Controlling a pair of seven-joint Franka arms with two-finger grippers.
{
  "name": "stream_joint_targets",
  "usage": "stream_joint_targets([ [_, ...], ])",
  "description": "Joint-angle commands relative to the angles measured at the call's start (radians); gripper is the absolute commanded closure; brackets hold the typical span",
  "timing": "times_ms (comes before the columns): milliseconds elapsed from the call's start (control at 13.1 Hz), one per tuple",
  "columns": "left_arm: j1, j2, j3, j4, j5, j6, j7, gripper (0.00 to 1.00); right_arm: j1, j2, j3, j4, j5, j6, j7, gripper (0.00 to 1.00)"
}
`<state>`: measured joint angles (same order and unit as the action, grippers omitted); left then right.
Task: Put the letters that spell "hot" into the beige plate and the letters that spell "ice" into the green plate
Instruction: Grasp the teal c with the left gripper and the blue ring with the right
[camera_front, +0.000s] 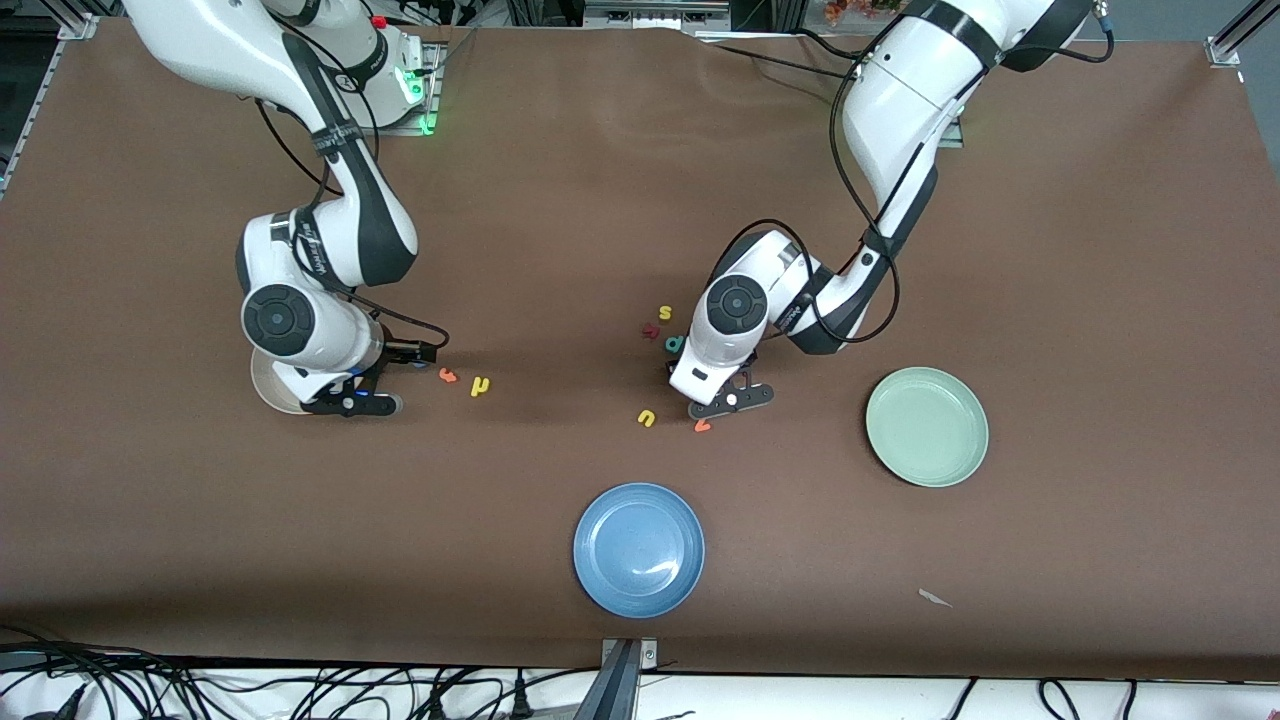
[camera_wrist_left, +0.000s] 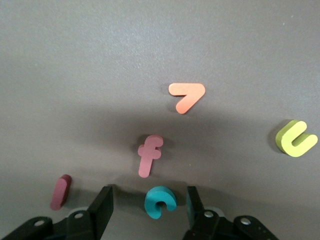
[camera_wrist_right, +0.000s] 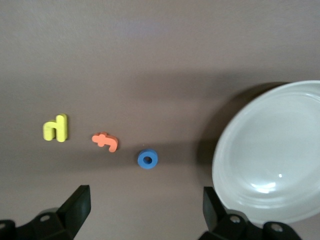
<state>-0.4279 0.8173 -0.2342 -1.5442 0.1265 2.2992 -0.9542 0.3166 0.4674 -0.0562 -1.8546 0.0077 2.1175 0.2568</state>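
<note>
Letters lie in two loose groups on the brown table (camera_front: 1100, 250). Yellow h (camera_front: 481, 386) and orange t (camera_front: 448, 375) sit toward the right arm's end, with the blue o (camera_wrist_right: 147, 159) between the t and the beige plate (camera_front: 268, 388); bare cloth lies all round them. Right gripper (camera_front: 360, 398) hangs well above the table at the beige plate's edge, jaws wide apart, nothing between them.

Teal c (camera_wrist_left: 160, 202) lies mid-table between the fingers of the left gripper (camera_wrist_left: 149, 212), which stand apart and clear of it. Dark red i (camera_wrist_left: 60, 191) lies just beside one finger, an f (camera_wrist_left: 149, 154) close by, orange v (camera_wrist_left: 187, 95) and yellow u (camera_wrist_left: 296, 138) with open room around. Green plate (camera_front: 927, 427) sits empty toward the left arm's end; blue plate (camera_front: 639, 549) nearest the front camera.
</note>
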Motion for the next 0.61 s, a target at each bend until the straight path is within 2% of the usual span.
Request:
stream_joint_targets([
  [0,-0.022,0.025,0.007,0.038,0.025,-0.003,-0.053,0.40,-0.004,-0.015,0.015,-0.096,0.015,0.119,-0.051,0.01],
  [153,-0.023,0.020,0.007,0.038,0.027,-0.006,-0.119,0.41,-0.004,-0.015,0.016,-0.149,0.015,0.195,-0.071,0.12],
  [305,-0.023,0.016,0.007,0.038,0.035,-0.007,-0.133,0.44,-0.005,-0.016,0.016,-0.169,0.015,0.203,-0.115,0.35],
  [382,-0.023,0.017,0.007,0.038,0.035,-0.006,-0.133,0.51,-0.005,-0.015,0.016,-0.175,0.015,0.205,-0.128,0.45],
  [534,-0.023,0.019,0.007,0.038,0.038,-0.006,-0.124,0.69,-0.005,-0.009,0.016,-0.178,0.015,0.225,-0.128,0.48],
])
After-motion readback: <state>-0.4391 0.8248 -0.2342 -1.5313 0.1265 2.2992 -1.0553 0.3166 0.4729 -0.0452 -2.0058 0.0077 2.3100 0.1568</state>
